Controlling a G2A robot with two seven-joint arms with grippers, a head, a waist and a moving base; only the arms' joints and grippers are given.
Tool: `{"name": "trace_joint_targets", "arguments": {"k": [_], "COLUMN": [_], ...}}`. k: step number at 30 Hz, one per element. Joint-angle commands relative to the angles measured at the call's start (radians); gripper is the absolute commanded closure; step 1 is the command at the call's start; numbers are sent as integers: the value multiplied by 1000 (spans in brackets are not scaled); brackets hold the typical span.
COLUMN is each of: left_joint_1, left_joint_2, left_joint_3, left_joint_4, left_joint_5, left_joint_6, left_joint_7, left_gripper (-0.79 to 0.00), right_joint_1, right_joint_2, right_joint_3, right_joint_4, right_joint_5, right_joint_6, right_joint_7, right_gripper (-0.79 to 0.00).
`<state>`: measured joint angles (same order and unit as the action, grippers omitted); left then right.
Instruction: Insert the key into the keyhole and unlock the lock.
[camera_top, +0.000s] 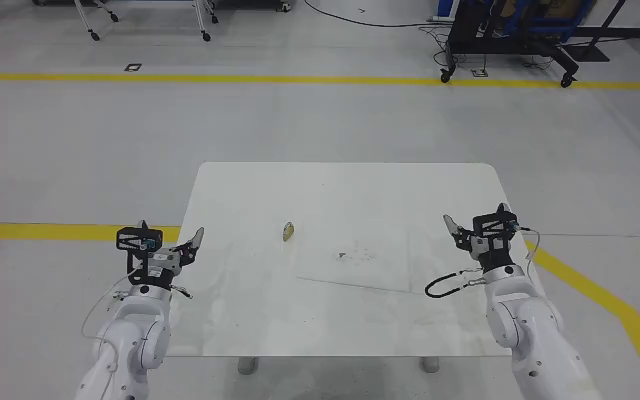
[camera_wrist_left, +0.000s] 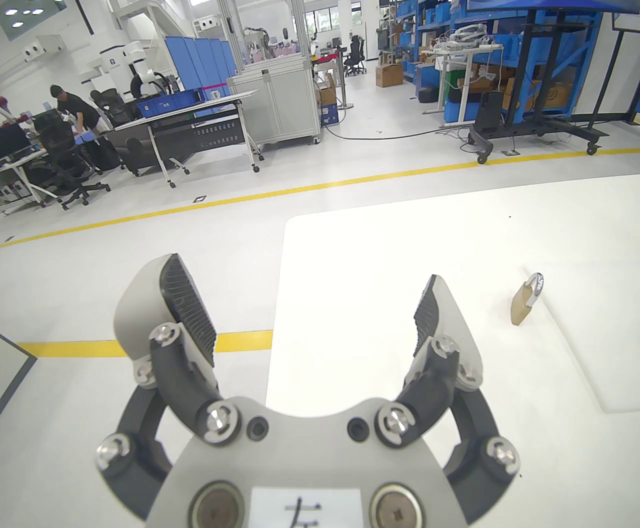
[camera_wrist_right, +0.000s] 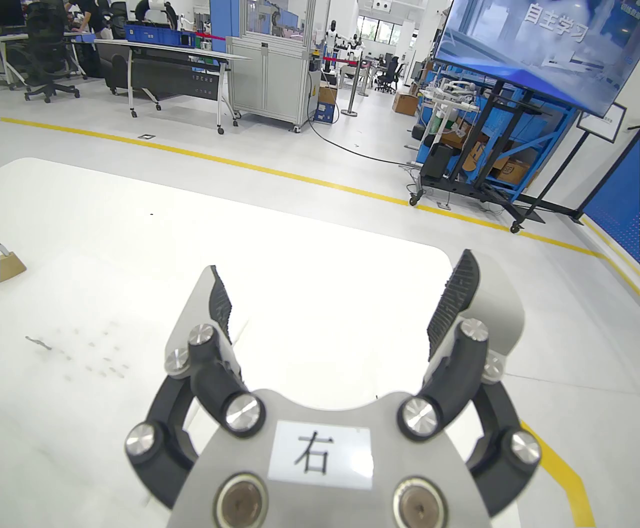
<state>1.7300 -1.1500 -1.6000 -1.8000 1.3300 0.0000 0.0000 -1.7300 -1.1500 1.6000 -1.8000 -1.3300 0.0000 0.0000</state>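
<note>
A small brass padlock (camera_top: 287, 232) lies near the middle of the white table (camera_top: 400, 190). A thin metal key (camera_top: 343, 256) lies flat a little to its right, nearer the robot. My left gripper (camera_top: 171, 233) hovers open at the table's left edge, with nothing between its fingers. The left wrist view has the left gripper (camera_wrist_left: 303, 272) open and the padlock (camera_wrist_left: 525, 302) well off to its right. My right gripper (camera_top: 476, 217) is open near the table's right edge. In the right wrist view the right gripper (camera_wrist_right: 340, 262) holds nothing; the key (camera_wrist_right: 37, 342) and padlock (camera_wrist_right: 7, 265) lie far off.
Faint scuff marks (camera_top: 365, 255) dot the table beside the key. A thin sheet seam (camera_top: 350, 284) crosses the near half of the table. Wheeled stands (camera_top: 510, 40) sit on the floor far beyond the table.
</note>
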Motion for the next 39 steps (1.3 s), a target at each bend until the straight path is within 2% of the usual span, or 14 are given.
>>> {"name": "trace_joint_targets", "arguments": {"k": [1,5,15,18,23,27,33,35,36,37,39], "left_joint_1": [0,0,0,0,0,0,0,0,0,0,0], "left_joint_2": [0,0,0,0,0,0,0,0,0,0,0], "left_joint_3": [0,0,0,0,0,0,0,0,0,0,0], "left_joint_4": [0,0,0,0,0,0,0,0,0,0,0], "left_joint_5": [0,0,0,0,0,0,0,0,0,0,0], "left_joint_6": [0,0,0,0,0,0,0,0,0,0,0], "left_joint_7": [0,0,0,0,0,0,0,0,0,0,0], "left_gripper": [-784,-785,-785,-785,-785,-785,-785,-785,-785,-785,-785], "right_joint_1": [0,25,208,256,380,463,587,615,625,634,648], "right_joint_2": [0,0,-7,-3,9,19,17,12,10,7,1], "right_joint_3": [0,-48,-222,-248,-286,-377,-494,-522,-537,-554,-585], "right_joint_4": [0,-1,164,223,373,447,569,597,605,611,627], "right_joint_5": [0,-23,24,54,122,107,-37,-91,-115,-146,-188], "right_joint_6": [0,-76,-431,-600,-989,-1012,-1012,-996,-984,-968,-932], "right_joint_7": [0,14,22,27,36,18,-34,-43,-48,-47,-51], "right_gripper": [-784,-785,-785,-785,-785,-785,-785,-579,-502,-446,-431]}}
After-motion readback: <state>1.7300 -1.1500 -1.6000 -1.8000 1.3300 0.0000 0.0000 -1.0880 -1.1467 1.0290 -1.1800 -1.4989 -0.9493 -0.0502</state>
